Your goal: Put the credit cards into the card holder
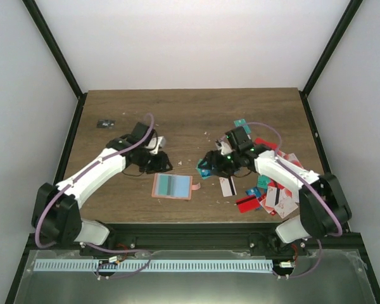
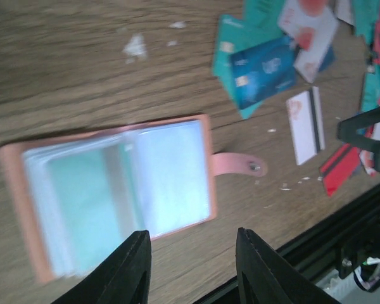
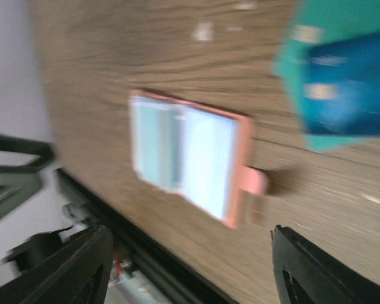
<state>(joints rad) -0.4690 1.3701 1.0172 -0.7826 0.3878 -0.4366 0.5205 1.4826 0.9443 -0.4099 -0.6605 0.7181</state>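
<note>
plainly, the left claw (image 2: 191, 246) hangs over the wooden table (image 1: 196, 114) with its two fingers parted and nothing between them. the card holder (image 2: 114, 196) lies spread open and flat just ahead of those fingers. its salmon rim frames pale blue-grey pockets, and its tab (image 2: 237, 166) sticks out to the side away from the left claw.

the right claw (image 3: 189, 253) is spread wide and grips nothing. from it the holder also lies just ahead, so the holder sits between the two claws and a little nearer the arm bases.

a blue card (image 2: 263, 69) lies on a teal card (image 2: 227, 47) close under the right claw, apart from the holder. a white card (image 2: 304, 123) with a black stripe lies beside them. the other credit cards (image 1: 272, 190) lie scattered on the far side of the right claw from the holder.
</note>
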